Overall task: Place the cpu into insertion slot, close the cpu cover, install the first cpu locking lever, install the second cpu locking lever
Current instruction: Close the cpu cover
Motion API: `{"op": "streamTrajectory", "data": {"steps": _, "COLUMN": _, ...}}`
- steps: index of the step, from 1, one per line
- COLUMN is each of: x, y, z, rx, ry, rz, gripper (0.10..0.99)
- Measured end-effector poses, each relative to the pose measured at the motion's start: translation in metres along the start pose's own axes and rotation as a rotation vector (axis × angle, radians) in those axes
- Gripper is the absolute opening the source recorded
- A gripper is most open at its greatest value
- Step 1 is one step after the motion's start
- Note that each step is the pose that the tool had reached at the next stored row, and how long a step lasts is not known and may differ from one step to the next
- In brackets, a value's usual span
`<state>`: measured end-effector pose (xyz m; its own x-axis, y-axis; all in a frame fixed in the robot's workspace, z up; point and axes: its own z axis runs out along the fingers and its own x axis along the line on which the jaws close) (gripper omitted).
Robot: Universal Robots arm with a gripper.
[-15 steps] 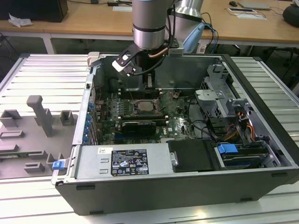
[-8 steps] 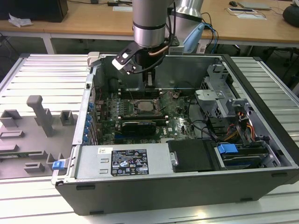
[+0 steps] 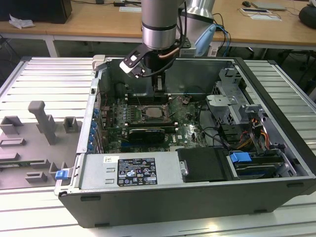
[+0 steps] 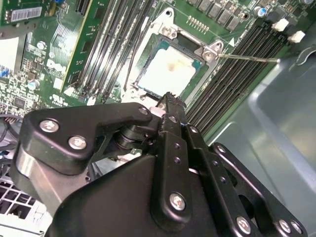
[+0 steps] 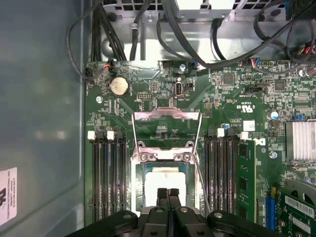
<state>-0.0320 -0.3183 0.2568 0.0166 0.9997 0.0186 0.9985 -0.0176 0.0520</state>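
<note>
Gripper (image 3: 159, 85) hangs low over the socket inside the open computer case (image 3: 207, 205); cpu in its slot, cover not closed.

In both wrist views the fingers (image 5: 162, 196) are pressed together with nothing between them. Their tips sit right above the near edge of the cpu (image 5: 165, 181); whether they touch it is hard to say from these angles. The cpu (image 4: 170, 69) lies flat and square in the socket, pale metal top up, with a faint brownish smudge near its middle. The cpu cover (image 5: 167, 116) is swung back on its hinge, and green motherboard (image 5: 148, 101) shows through its cut-out centre. Two thin wire locking levers stand free beside the socket, unlatched. Black memory slots (image 5: 106, 177) flank the socket on both sides. A coin cell (image 5: 119, 86) sits beyond the raised cover.
</note>
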Motion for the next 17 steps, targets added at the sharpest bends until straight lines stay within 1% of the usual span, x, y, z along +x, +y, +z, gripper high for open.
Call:
{"op": "streamTrajectory", "data": {"steps": 3, "x": 0.0001, "y": 0.0041, "z": 0.0, "rx": 0.0, "ry": 0.0002, "rz": 0.0, "gripper": 0.106}}
{"op": "streamTrajectory", "data": {"steps": 10, "x": 0.0008, "y": 0.0053, "z": -0.0033, "rx": 0.0, "ry": 0.0, "rz": 0.0, "gripper": 0.106}}
{"op": "streamTrajectory", "data": {"steps": 14, "x": 0.0012, "y": 0.0072, "z": -0.0045, "rx": 0.0, "ry": 0.0003, "rz": 0.0, "gripper": 0.106}}
{"op": "streamTrajectory", "data": {"steps": 17, "x": 0.0013, "y": 0.012, "z": -0.0048, "rx": 0.0, "ry": 0.0, "rz": 0.0, "gripper": 0.106}}
